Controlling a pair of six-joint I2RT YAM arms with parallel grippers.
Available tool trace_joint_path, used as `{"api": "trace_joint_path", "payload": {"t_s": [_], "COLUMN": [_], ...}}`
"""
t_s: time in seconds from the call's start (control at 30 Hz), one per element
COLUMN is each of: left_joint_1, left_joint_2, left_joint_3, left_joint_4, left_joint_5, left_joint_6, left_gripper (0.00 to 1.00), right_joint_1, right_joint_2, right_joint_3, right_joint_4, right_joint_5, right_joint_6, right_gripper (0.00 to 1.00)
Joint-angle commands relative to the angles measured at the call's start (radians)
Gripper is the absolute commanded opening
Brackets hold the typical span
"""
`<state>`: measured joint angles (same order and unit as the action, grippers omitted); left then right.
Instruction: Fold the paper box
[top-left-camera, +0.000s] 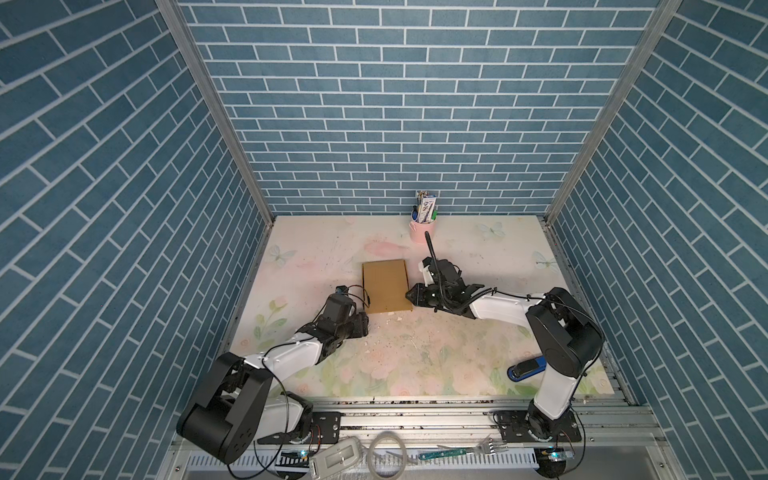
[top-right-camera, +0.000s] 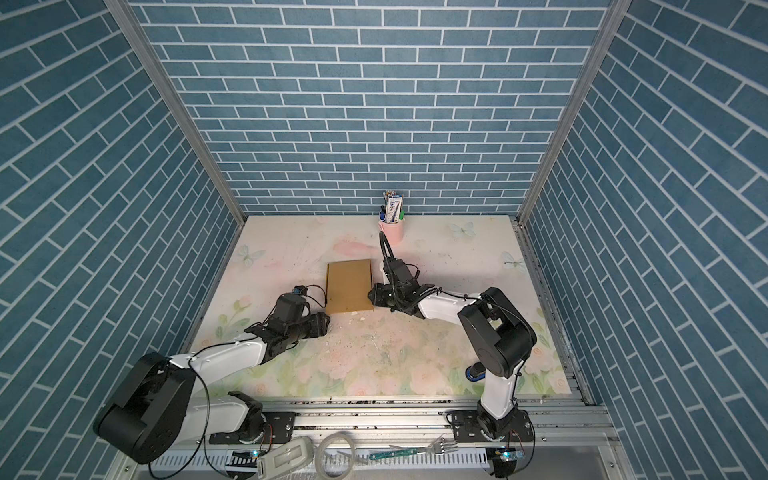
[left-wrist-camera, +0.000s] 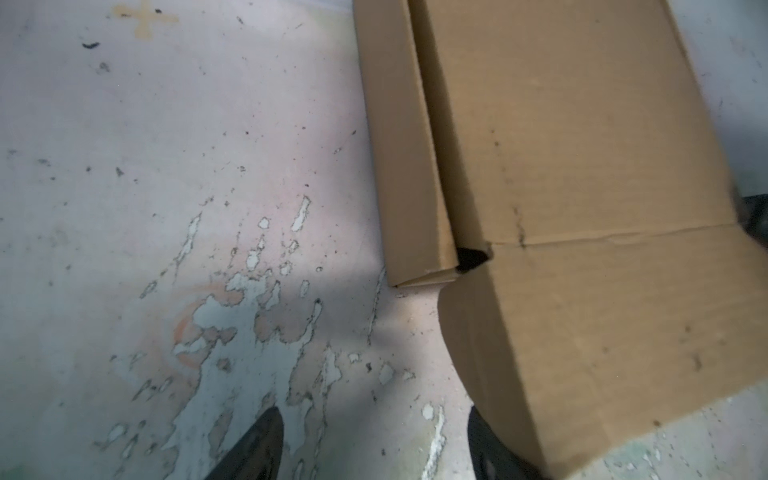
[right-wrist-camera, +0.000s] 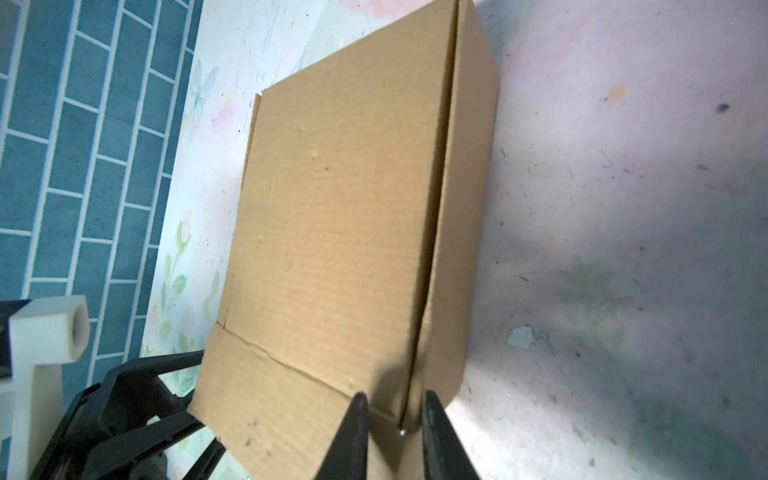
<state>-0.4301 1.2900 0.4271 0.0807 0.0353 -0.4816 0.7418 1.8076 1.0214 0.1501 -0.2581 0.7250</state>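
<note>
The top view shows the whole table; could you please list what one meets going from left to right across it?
left gripper → paper box → right gripper, its fingers at the box's right edge → blue stapler

Three walls (top-left-camera: 374, 104) papered in blue brick with pale mortar lines closed in the cell, joined by bare aluminium corner posts (top-left-camera: 216, 108). The tabletop (top-left-camera: 478, 257) wore a faded print of pink roses and butterflies, its coating flaked in patches (left-wrist-camera: 232, 316) to what seemed a grey underlayer. Soft, even light fell from above. An aluminium rail (top-left-camera: 415, 415) edged the front.
</note>
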Motion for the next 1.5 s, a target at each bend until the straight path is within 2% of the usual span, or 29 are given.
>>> {"api": "trace_joint_path", "payload": {"t_s": [0.0,0.23,0.5,0.6,0.77,0.93,1.13,1.3,1.47], "left_joint_1": [-0.002,-0.002,0.018,0.050,0.124,0.133,0.133,0.135,0.144], "left_joint_2": [0.010,-0.020,-0.059,-0.079,-0.116,-0.130,-0.153,-0.200,-0.214], "left_joint_3": [0.041,0.036,0.020,0.012,0.008,0.025,0.013,0.044,0.131], "left_joint_4": [-0.042,-0.057,-0.046,-0.041,-0.037,-0.058,-0.033,-0.040,-0.115], "left_joint_5": [-0.062,-0.108,-0.058,-0.011,0.145,0.250,0.305,0.329,0.317], "left_joint_6": [-0.006,-0.030,-0.072,-0.099,-0.193,-0.292,-0.357,-0.335,-0.241], "left_gripper": [0.71,0.71,0.72,0.72,0.71,0.69,0.69,0.67,0.64], "right_joint_1": [0.004,0.003,0.004,0.004,0.004,0.004,0.004,0.004,0.004], "right_joint_2": [0.008,0.007,0.009,0.011,0.012,0.022,0.023,0.021,0.018], "right_joint_3": [-0.005,-0.006,-0.011,-0.012,-0.011,-0.006,-0.001,-0.002,-0.004], "right_joint_4": [0.014,0.018,0.026,0.026,0.027,0.030,0.027,0.023,0.022], "right_joint_5": [0.000,0.000,-0.002,-0.003,-0.003,-0.007,-0.010,-0.010,-0.008], "right_joint_6": [-0.015,-0.013,-0.012,-0.010,-0.010,-0.009,-0.010,-0.010,-0.010], "right_gripper": [0.25,0.25,0.25,0.24,0.24,0.24,0.24,0.24,0.24]}}
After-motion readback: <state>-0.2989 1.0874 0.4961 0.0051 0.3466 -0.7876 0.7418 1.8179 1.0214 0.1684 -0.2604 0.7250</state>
